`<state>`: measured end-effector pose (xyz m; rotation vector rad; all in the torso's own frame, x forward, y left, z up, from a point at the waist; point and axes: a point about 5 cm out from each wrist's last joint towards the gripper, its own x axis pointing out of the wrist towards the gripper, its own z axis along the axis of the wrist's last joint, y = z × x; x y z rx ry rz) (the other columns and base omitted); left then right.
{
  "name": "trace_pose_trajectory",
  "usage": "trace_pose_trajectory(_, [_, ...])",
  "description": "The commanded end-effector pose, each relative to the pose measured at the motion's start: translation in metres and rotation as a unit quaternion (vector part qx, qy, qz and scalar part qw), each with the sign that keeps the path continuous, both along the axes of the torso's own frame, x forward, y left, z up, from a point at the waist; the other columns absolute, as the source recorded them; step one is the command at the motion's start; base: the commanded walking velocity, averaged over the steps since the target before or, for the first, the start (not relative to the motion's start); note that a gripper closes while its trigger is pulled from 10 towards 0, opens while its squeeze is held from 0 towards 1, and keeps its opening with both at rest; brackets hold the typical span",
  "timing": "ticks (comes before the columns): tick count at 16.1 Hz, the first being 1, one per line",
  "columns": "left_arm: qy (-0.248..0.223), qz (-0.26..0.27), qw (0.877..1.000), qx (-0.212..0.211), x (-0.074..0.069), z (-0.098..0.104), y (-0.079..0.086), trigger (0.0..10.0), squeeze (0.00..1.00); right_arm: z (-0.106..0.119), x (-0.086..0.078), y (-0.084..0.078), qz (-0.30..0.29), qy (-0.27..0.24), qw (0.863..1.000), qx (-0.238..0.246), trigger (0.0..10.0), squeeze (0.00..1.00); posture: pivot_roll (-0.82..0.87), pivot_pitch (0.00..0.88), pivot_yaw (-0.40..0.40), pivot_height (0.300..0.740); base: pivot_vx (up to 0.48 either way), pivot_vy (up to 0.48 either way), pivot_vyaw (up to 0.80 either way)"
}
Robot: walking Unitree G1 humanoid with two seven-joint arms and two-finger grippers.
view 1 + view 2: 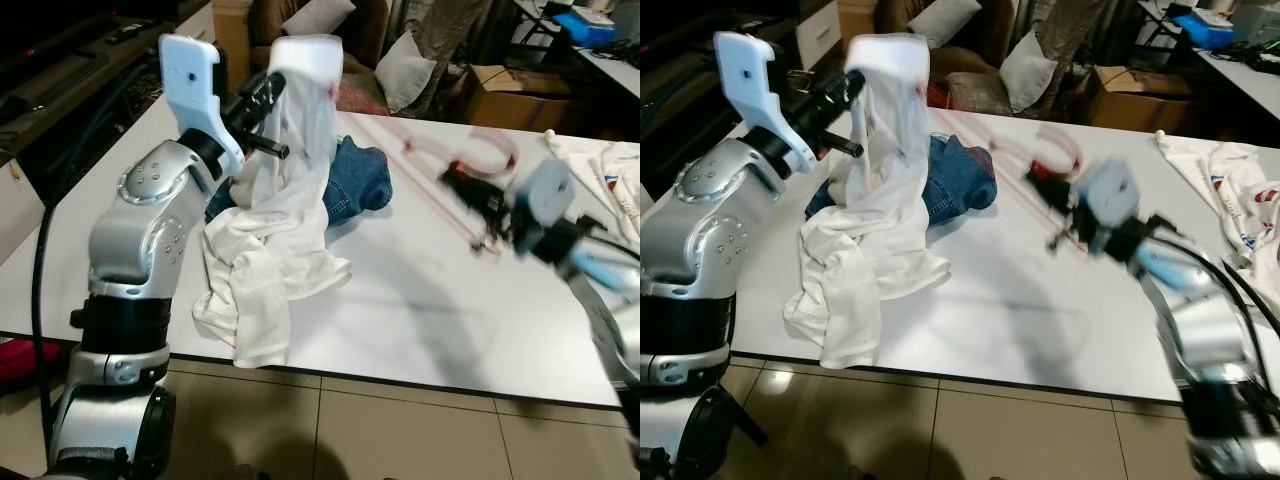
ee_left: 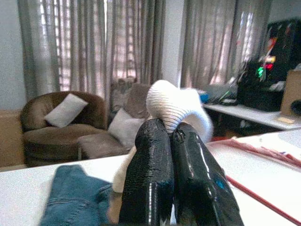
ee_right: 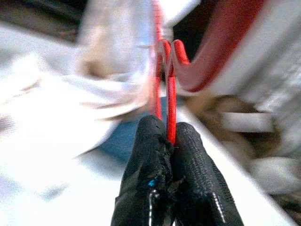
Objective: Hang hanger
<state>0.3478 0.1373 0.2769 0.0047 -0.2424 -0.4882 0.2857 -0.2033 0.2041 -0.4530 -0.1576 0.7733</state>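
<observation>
Red wire of the hanger (image 3: 165,75) is sitting pinched between the right gripper (image 3: 170,141) fingers in the right wrist view; the head views are blurring it above the white table (image 1: 420,290). One left gripper (image 2: 171,136), clenched, is lifting one ribbed white shirt (image 1: 290,150) over one pair of blue jeans (image 1: 350,185) lying on that table.

A crumpled blue denim garment (image 1: 352,185) lies at upper centre on the white table (image 1: 420,310). A brown cardboard box (image 1: 515,95) and brown cushioned armchair (image 2: 56,127) stand behind.
</observation>
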Motion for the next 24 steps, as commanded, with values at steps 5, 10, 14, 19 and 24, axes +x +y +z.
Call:
trace_pose_trajectory(5, [-0.028,0.049,0.996,0.071,0.024,0.016,0.01,10.0,0.0,0.003,-0.035,-0.003,0.13,0.096,0.986,-0.046,10.0,0.0,-0.06,0.0,-0.022,0.74,0.0,0.0,0.0])
trace_pose_trajectory(10, [0.013,0.086,0.99,0.109,0.035,-0.005,0.026,10.0,0.0,0.002,-0.04,-0.001,0.146,0.116,0.981,-0.055,10.0,0.0,-0.06,0.0,-0.023,0.74,0.0,0.0,0.0])
trace_pose_trajectory(14, [-0.021,-0.042,0.996,0.073,0.013,0.021,-0.008,10.0,0.0,-0.019,-0.028,0.028,0.162,0.135,0.976,-0.048,10.0,0.0,-0.06,0.0,-0.025,0.74,0.0,0.0,0.0])
trace_pose_trajectory(19, [0.036,-0.189,0.981,-0.035,-0.033,0.039,-0.039,10.0,0.0,-0.03,0.014,0.054,0.112,0.112,0.987,-0.023,10.0,0.0,-0.02,0.0,-0.078,0.74,0.0,0.0,0.0])
trace_pose_trajectory(24, [0.049,-0.235,0.969,-0.066,-0.062,0.054,-0.033,10.0,0.0,-0.018,0.057,0.054,0.043,0.047,0.996,-0.064,10.0,0.0,0.02,0.0,-0.122,0.74,0.0,0.0,0.0])
